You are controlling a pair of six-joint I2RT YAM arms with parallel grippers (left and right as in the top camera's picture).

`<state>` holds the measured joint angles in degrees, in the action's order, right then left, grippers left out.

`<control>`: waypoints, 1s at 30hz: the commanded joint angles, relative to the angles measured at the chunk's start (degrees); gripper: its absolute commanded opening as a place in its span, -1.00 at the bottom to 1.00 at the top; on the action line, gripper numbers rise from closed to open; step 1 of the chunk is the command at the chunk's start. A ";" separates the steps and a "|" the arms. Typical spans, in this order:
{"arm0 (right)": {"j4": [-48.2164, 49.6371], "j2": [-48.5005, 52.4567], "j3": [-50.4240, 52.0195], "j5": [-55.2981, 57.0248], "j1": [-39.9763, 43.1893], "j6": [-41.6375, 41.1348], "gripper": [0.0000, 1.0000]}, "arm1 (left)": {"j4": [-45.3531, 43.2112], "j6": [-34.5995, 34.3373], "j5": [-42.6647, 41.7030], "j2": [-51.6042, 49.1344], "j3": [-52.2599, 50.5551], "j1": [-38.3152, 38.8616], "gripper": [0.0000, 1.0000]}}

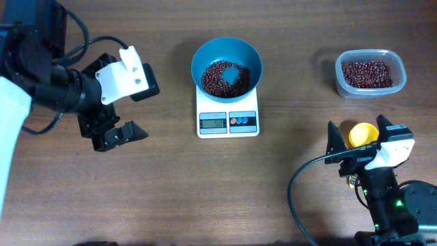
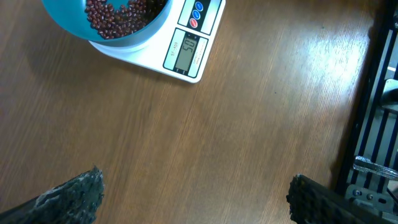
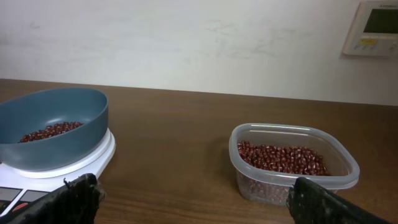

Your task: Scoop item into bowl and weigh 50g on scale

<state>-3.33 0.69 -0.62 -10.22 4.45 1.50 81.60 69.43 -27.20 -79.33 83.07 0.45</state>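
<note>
Atop the scale (image 1: pixel 222 104), display (image 1: pixel 212 123) nearside, upright bowl (image 1: pixel 205 58) of beans (image 1: pixel 220 78); left gripper (image 1: pixel 145 109), right gripper (image 1: pixel 358 131) spread wide.

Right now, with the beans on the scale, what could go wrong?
The bowl only rests on the scale, so a bump from the open left gripper beside it might tip it and spill the beans. The open right gripper points at the clear tub, with a yellow object by it. A careless move might knock either.
</note>
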 commanded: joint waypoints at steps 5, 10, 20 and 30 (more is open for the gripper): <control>-0.31 -0.26 0.31 -0.11 -0.31 0.00 0.97 | 1.16 0.90 -0.44 0.24 0.00 -0.35 0.97; -0.31 -0.26 0.31 -0.11 -0.31 0.00 0.97 | 4.48 0.52 -2.19 0.24 0.00 -0.35 0.97; -0.31 -0.26 0.31 -0.11 -0.31 0.00 0.97 | 7.37 -17.29 -1.44 12.66 0.00 -0.37 0.97; -0.31 -0.26 0.31 -0.11 -0.31 0.00 0.97 | -20.31 -29.79 -1.31 26.10 -16.87 -0.35 0.97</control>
<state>-3.33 0.69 -0.62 -10.22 4.45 1.54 67.07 41.43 -27.66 -56.90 72.10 0.34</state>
